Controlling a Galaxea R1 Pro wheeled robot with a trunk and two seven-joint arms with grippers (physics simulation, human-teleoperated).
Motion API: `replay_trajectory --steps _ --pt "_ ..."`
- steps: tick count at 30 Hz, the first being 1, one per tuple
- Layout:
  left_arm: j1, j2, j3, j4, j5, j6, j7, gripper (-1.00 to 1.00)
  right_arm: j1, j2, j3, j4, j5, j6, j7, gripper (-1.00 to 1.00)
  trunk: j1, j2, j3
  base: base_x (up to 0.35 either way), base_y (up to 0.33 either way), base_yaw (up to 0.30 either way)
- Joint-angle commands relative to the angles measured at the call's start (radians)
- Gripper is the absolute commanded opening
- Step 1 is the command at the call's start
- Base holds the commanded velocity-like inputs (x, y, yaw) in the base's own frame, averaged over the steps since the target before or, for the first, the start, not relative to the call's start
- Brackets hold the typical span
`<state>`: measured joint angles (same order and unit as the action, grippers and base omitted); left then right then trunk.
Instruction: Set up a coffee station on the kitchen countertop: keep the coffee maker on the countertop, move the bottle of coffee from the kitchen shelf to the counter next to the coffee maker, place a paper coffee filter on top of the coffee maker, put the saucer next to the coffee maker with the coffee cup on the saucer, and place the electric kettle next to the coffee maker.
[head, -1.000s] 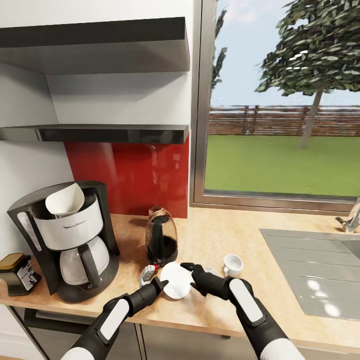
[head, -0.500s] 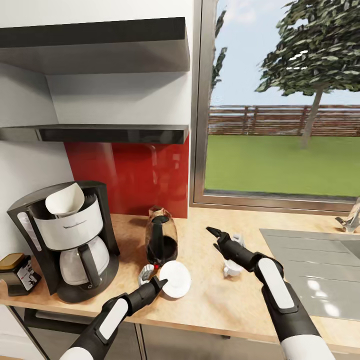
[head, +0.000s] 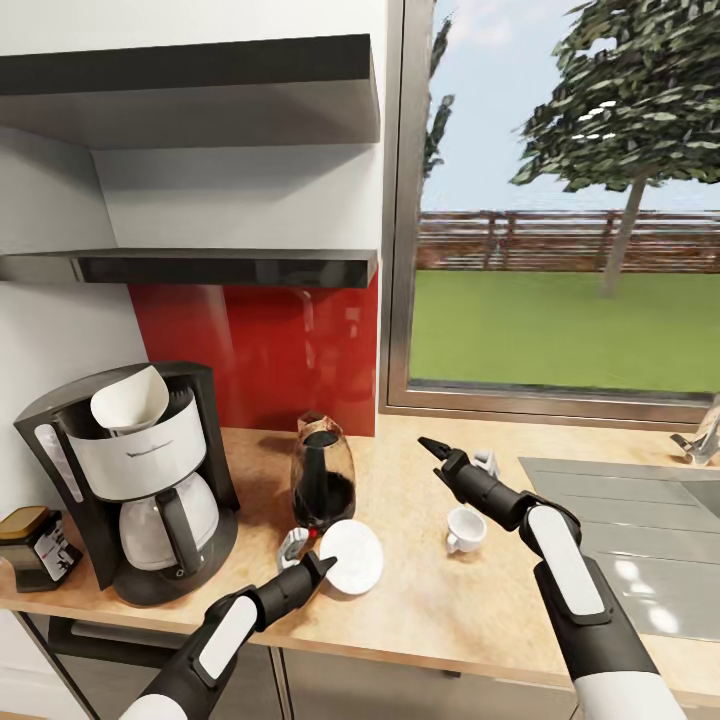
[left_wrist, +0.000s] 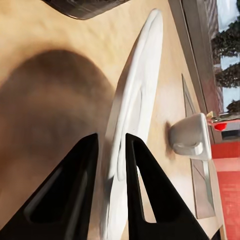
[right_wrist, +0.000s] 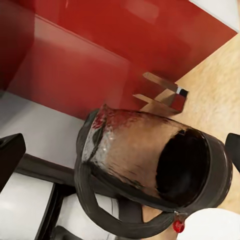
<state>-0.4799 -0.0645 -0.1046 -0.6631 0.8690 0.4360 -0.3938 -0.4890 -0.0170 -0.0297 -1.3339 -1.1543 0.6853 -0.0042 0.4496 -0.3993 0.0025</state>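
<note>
The black-and-white coffee maker (head: 130, 480) stands at the counter's left with a paper filter (head: 130, 400) in its top. A dark coffee jar (head: 35, 545) sits to its left. The dark glass kettle (head: 322, 480) (right_wrist: 145, 150) stands to its right. My left gripper (head: 320, 567) (left_wrist: 111, 140) is shut on the rim of the white saucer (head: 352, 557) (left_wrist: 142, 85), held tilted just in front of the kettle. The white cup (head: 465, 527) (left_wrist: 190, 137) rests on the counter to the saucer's right. My right gripper (head: 430, 447) hangs open above the counter, beyond the cup, facing the kettle.
A steel sink and drainboard (head: 630, 540) fills the counter's right, with a faucet (head: 705, 435) at its far edge. Two dark shelves (head: 200, 265) hang above the coffee maker. A window is behind the counter. A small grey part of my left wrist shows by the kettle's base.
My right gripper let go of the saucer's right edge, then rose and moved back and right past the cup. The left gripper still holds the saucer in place.
</note>
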Motion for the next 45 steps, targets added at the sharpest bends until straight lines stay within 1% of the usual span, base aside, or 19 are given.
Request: replay_trajectory --steps 1,9,21,22,24,25,28,30,32,33,36,38,40,41,42,45 --pt "0.0 0.0 0.0 -0.001 0.008 0.006 0.0 -1.0 0.0 0.0 -0.001 0.0 -0.002 0.005 0.0 1.0 0.0 -0.001 0.0 -0.006 0.0 0.0" --pt "0.0 0.0 0.002 -0.002 0.009 0.007 -0.002 -1.0 0.0 -0.001 -0.002 -0.002 -0.002 0.005 0.0 1.0 0.0 -0.001 0.001 -0.225 0.103 0.028" --pt "0.0 0.0 0.005 -0.003 0.011 0.008 -0.004 -1.0 0.0 -0.001 -0.003 -0.002 -0.002 0.005 0.0 1.0 0.0 -0.001 0.008 -0.308 0.139 0.232" --pt "0.0 0.001 0.008 -0.004 0.012 0.008 -0.022 -1.0 0.0 -0.001 -0.003 -0.002 -0.002 0.005 0.0 1.0 0.0 -0.001 0.009 -0.185 0.06 0.13" --pt "0.0 0.001 0.018 -0.002 0.012 0.008 -0.096 -1.0 0.0 -0.001 -0.003 -0.004 -0.002 0.005 0.0 1.0 0.0 -0.001 0.009 -0.072 0.023 0.05" --pt "0.0 0.001 0.023 -0.002 0.012 0.008 -0.113 -1.0 0.0 -0.001 -0.003 -0.01 -0.002 0.005 0.0 1.0 0.0 -0.001 0.009 -0.031 0.01 0.022" --pt "0.0 0.0 0.037 0.001 0.017 0.006 -0.141 -1.0 0.0 -0.001 -0.003 -0.023 -0.002 0.005 0.0 1.0 0.0 -0.001 0.009 -0.013 0.004 0.009" --pt "0.0 0.0 0.069 0.01 0.036 -0.012 -0.15 -1.0 0.0 -0.001 -0.003 -0.028 -0.002 0.005 0.0 1.0 0.0 -0.001 0.009 -0.003 0.001 0.002" --pt "0.005 0.0 0.084 0.03 0.054 -0.043 -0.153 -1.0 0.0 -0.001 -0.003 -0.029 -0.002 0.005 0.0 1.0 0.0 -0.001 0.009 -0.001 0.0 0.0" --pt "0.01 -0.001 0.087 0.05 0.061 -0.061 -0.154 -1.0 0.0 -0.001 -0.003 -0.03 -0.002 0.005 0.0 1.0 0.0 -0.001 0.009 0.0 0.0 0.0" --pt "0.015 -0.002 0.09 0.073 0.068 -0.083 -0.158 -1.0 0.0 -0.001 -0.003 -0.031 -0.002 0.005 0.0 1.0 0.0 -0.001 0.009 0.0 0.0 0.0" --pt "0.016 -0.003 0.092 0.077 0.074 -0.087 -0.201 -1.0 0.0 -0.001 -0.003 -0.031 -0.002 0.005 0.0 1.0 0.0 -0.001 0.009 0.0 0.0 0.0" --pt "0.016 -0.003 0.092 0.079 0.086 -0.091 -0.274 -1.0 0.0 -0.001 -0.003 -0.031 -0.002 0.005 0.0 1.0 0.0 -0.001 0.009 0.0 0.0 0.0" --pt "0.017 -0.002 0.092 0.08 0.092 -0.098 -0.3 -1.0 0.0 -0.001 -0.003 -0.031 -0.002 0.005 0.0 1.0 0.0 -0.001 0.009 0.0 0.0 0.0" --pt "0.028 0.001 0.093 0.089 0.104 -0.133 -0.323 -1.0 0.0 -0.001 -0.003 -0.031 -0.002 0.005 -0.001 1.0 0.0 -0.001 0.009 0.0 0.0 0.0" --pt "0.035 0.002 0.093 0.092 0.119 -0.156 -0.331 -1.0 0.0 -0.001 -0.003 -0.031 -0.002 0.005 -0.001 1.0 0.0 -0.001 0.009 0.0 0.0 0.0"
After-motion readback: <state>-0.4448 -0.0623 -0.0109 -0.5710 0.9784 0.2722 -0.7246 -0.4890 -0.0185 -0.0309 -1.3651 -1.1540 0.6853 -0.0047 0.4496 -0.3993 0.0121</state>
